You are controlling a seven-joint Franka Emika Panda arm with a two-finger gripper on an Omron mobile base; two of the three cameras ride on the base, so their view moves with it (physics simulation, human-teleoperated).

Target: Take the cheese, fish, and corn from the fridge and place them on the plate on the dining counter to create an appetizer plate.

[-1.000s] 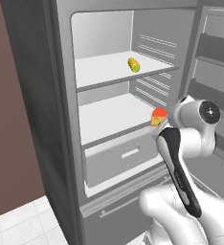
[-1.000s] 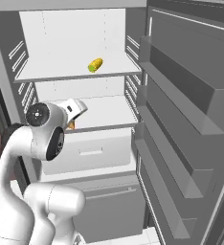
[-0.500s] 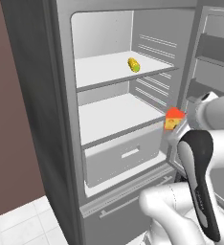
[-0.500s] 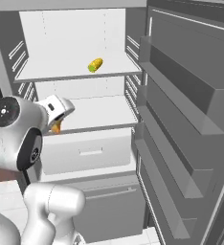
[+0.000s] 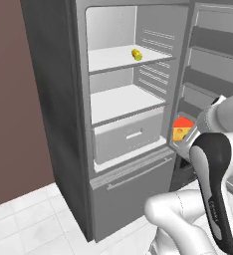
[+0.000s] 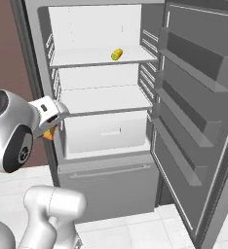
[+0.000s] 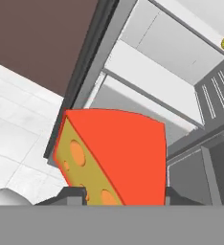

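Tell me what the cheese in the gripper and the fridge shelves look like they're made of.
The cheese looks like a firm, matte wedge: a flat yellow face with round holes and a smooth red rind. The fridge shelves look like plain white plastic or coated panels, opaque and without gloss; being rendered, the material stays uncertain.

Just a brown wall point(image 5: 19, 99) off to the side of the fingers, and white tiled floor point(image 5: 34, 229) down below them, running under everything. Not much else.

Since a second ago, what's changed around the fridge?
The gripper, shut on the cheese, has carried it from the middle shelf out past the fridge opening. The corn stays on the upper shelf, door open.
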